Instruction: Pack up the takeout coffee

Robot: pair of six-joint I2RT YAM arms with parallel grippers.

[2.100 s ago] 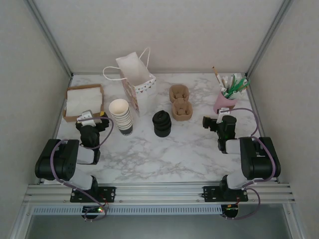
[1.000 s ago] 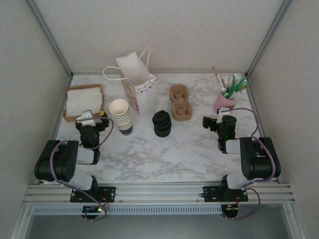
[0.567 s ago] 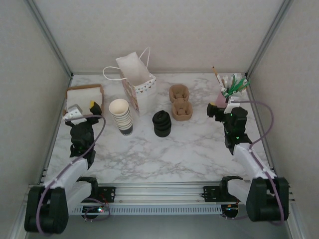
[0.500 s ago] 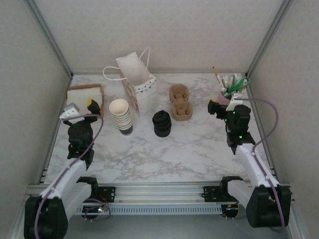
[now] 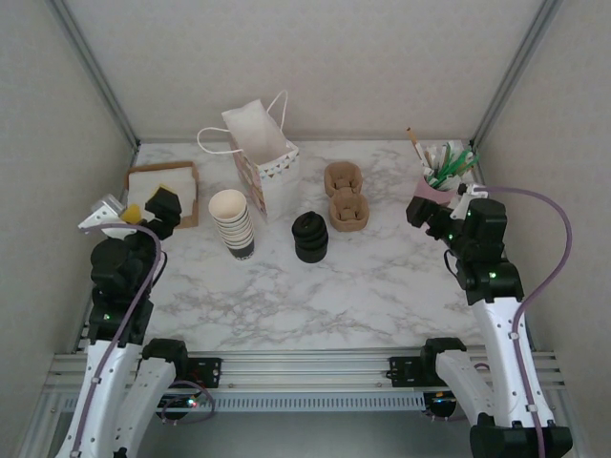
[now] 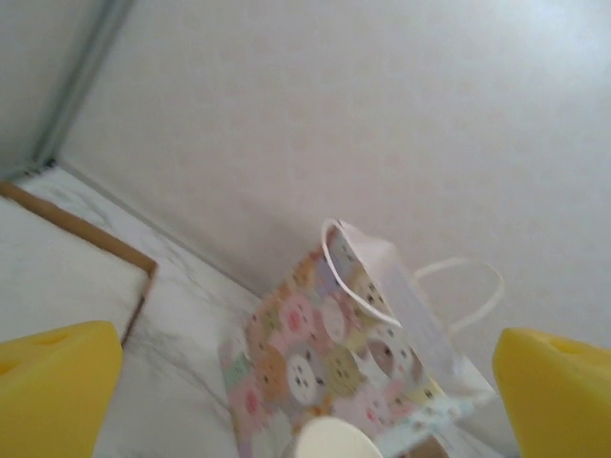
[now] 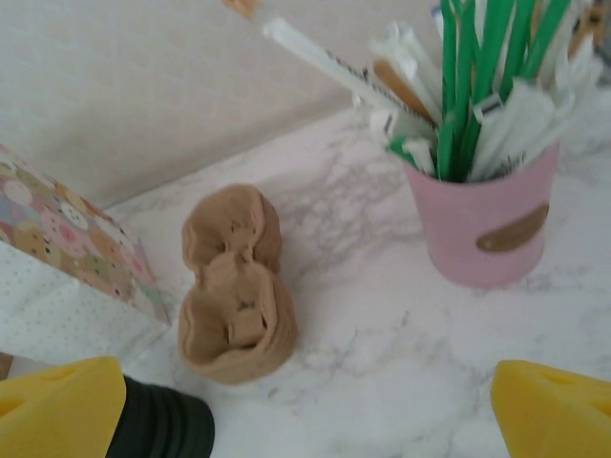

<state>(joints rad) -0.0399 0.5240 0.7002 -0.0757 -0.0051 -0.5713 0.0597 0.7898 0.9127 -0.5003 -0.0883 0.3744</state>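
**Top view.** My left hand (image 5: pixel 134 210) hangs open at the near edge of the cardboard tray (image 5: pixel 162 167), which holds white napkins (image 5: pixel 153 184). My right hand (image 5: pixel 444 202) is open just beside the pink pot (image 5: pixel 425 194) of straws (image 5: pixel 444 162) and hides part of it. The paper bag (image 5: pixel 263 157) stands open at the back; I cannot see inside it. Lidless cups (image 5: pixel 232 221) are stacked in front of it, with black lids (image 5: pixel 309 237) stacked to their right. A brown two-cup holder lies beyond the lids. I cannot pick out a lidded takeout coffee. The near half of the bench (image 5: pixel 334 286) is bare, and walls close three sides.

**Left wrist.** The yellow pads (image 6: pixel 52 382) are wide apart. The paper bag (image 6: pixel 334 363) sits between them, and a cup rim (image 6: pixel 334 441) is cut off below.

**Right wrist.** The pads (image 7: pixel 554 410) are wide apart. The pink pot (image 7: pixel 482 224) and cup holder (image 7: pixel 234 286) are clear, and the lids (image 7: pixel 158 425) are half hidden.
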